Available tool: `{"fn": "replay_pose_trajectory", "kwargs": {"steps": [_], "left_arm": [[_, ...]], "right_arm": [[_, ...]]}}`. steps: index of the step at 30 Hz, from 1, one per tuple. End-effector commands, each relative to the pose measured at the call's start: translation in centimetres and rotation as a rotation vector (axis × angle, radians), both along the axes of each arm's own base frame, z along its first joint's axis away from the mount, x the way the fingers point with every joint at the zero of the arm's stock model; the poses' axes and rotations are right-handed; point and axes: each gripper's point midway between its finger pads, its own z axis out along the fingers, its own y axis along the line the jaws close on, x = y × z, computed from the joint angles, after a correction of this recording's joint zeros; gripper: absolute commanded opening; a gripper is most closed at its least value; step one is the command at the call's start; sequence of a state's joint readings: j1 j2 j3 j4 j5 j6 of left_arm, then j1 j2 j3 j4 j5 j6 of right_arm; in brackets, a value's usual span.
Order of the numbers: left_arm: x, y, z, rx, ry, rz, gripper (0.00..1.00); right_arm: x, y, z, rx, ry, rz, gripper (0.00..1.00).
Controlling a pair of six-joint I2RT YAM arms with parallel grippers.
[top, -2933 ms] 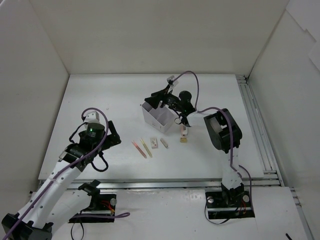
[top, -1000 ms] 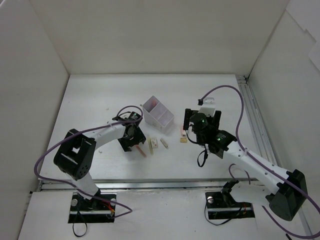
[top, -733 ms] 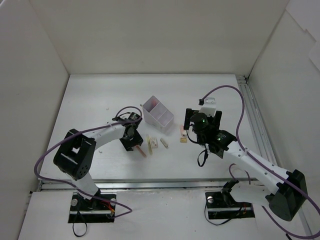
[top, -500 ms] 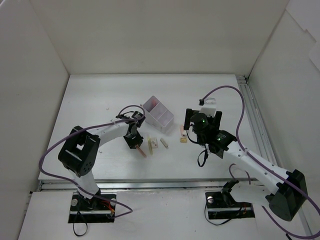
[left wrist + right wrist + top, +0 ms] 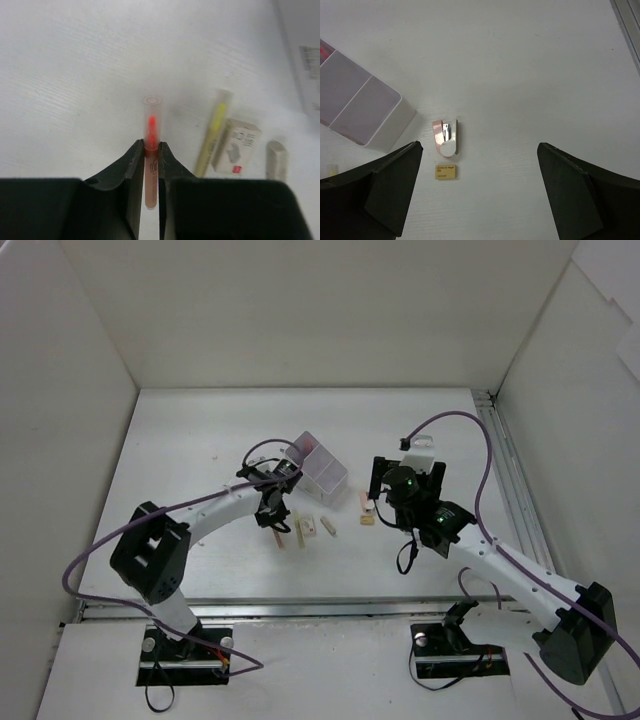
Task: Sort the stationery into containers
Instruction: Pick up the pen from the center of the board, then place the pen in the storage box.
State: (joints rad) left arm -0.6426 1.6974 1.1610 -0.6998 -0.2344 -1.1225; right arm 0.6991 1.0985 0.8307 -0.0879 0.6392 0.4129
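Two pairs of jaws over a white table (image 5: 180, 440): left jaws pressed tight on a pink pen (image 5: 151, 150), just beside a yellow pen (image 5: 212, 132) and a white eraser (image 5: 236, 153); right jaws spread wide, holding nothing, above a pinkish stapler (image 5: 445, 137) and a tan eraser (image 5: 445, 171), near the lavender divided box (image 5: 387, 131).

Red-pink pen (image 5: 151, 127), yellow pen (image 5: 214, 127), perhaps lavender-tinted box (image 5: 390, 131)

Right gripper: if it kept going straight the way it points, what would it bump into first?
Most likely the bare table, a little to the right of the pinkish stapler. The right gripper is open and aims downward, but depth is hard to judge here.
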Motion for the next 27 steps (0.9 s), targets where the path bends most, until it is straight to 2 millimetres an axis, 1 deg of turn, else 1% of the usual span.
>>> {"fn": "replay_pose_trajectory", "kwargs": {"steps": [1, 2, 3, 4, 5, 6, 7, 8, 9, 10, 11, 12, 13, 14, 15, 16, 17, 18, 19, 20, 22, 23, 25, 26, 27], "left_arm": [[3.2, 0.7, 9.0, 0.078, -0.301, -0.069, 0.0], [3.8, 0.9, 10.5, 0.089, -0.352, -0.076, 0.0], [4.6, 1.2, 13.0, 0.105, -0.448, -0.067, 0.0], [5.2, 1.1, 14.8, 0.108, -0.511, -0.07, 0.0], [5.4, 0.9, 16.3, 0.139, -0.569, -0.121, 0.0], [6.4, 1.4, 19.0, 0.134, -0.689, -0.083, 0.0], [6.7, 1.2, 20.1, 0.136, -0.744, -0.096, 0.0], [6.8, 1.7, 22.2, 0.169, -0.815, -0.146, 0.0], [7.9, 1.0, 25.1, 0.113, -0.947, -0.125, 0.0], [8.0, 1.1, 24.5, 0.136, -0.979, -0.156, 0.0], [8.2, 0.9, 25.8, 0.127, -1.053, -0.168, 0.0], [8.5, 0.5, 27.1, 0.134, -1.16, -0.218, 0.0], [8.5, 0.2, 27.7, 0.139, -1.206, -0.246, 0.0], [8.6, -0.6, 28.1, 0.132, -1.248, -0.295, 0.0], [8.9, -0.8, 29.1, 0.16, -1.302, -0.315, 0.0], [9.1, -1.0, 29.4, 0.174, -1.316, -0.326, 0.0], [9.6, -1.8, 28.9, 0.182, -1.317, -0.365, 0.0], [9.8, -2.2, 29.6, 0.202, -1.347, -0.388, 0.0], [10.2, -2.2, 29.6, 0.208, -1.358, -0.403, 0.0], [10.1, -3.9, 29.5, 0.165, -1.381, -0.484, 0.0], [10.5, -3.9, 30.1, 0.173, -1.425, -0.534, 0.0], [10.4, -4.9, 30.3, 0.14, -1.453, -0.594, 0.0], [11.0, -5.0, 30.3, 0.135, -1.471, -0.635, 0.0], [10.9, -6.0, 30.2, 0.108, -1.485, -0.684, 0.0], [11.3, -6.0, 30.2, 0.107, -1.49, -0.696, 0.0]], "right_arm": [[0.4, -0.4, 1.5, 0.013, -0.048, -0.015, 0.98], [0.4, -0.3, 1.5, 0.012, -0.047, -0.012, 0.98], [0.5, -0.3, 1.5, 0.008, -0.049, -0.008, 0.98], [0.5, -0.3, 1.5, 0.004, -0.047, -0.009, 0.98], [0.5, -0.3, 1.5, 0.001, -0.047, -0.007, 0.98], [0.6, -0.3, 1.5, -0.003, -0.05, -0.005, 0.98], [0.6, -0.4, 1.5, -0.007, -0.051, -0.007, 0.98], [0.6, -0.4, 1.4, -0.013, -0.051, -0.004, 0.98], [0.7, -0.4, 1.4, -0.011, -0.057, -0.006, 0.98], [0.7, -0.5, 1.5, -0.012, -0.062, -0.008, 0.98], [0.7, -0.5, 1.6, -0.008, -0.068, -0.011, 0.98], [0.7, -0.7, 1.6, -0.011, -0.072, -0.012, 0.98], [0.7, -0.9, 1.7, -0.011, -0.077, -0.018, 0.98], [0.6, -0.9, 1.7, -0.013, -0.079, -0.017, 0.98], [0.8, -0.9, 2.0, -0.001, -0.102, -0.022, 0.98], [0.7, -0.9, 2.3, 0.004, -0.11, -0.02, 0.98], [0.7, -1.1, 2.3, 0.002, -0.112, -0.027, 0.98], [0.7, -1.2, 2.4, 0.004, -0.118, -0.027, 0.98], [0.6, -1.2, 2.5, 0.007, -0.122, -0.024, 0.98], [0.6, -1.4, 2.5, 0.002, -0.123, -0.028, 0.98], [0.6, -1.4, 2.4, -0.006, -0.123, -0.024, 0.98], [0.7, -1.5, 2.4, -0.011, -0.123, -0.028, 0.98], [0.7, -1.4, 2.3, -0.013, -0.119, -0.025, 0.98], [0.8, -1.4, 2.2, -0.015, -0.116, -0.026, 0.98], [0.8, -1.4, 2.1, -0.018, -0.113, -0.023, 0.98]]}}
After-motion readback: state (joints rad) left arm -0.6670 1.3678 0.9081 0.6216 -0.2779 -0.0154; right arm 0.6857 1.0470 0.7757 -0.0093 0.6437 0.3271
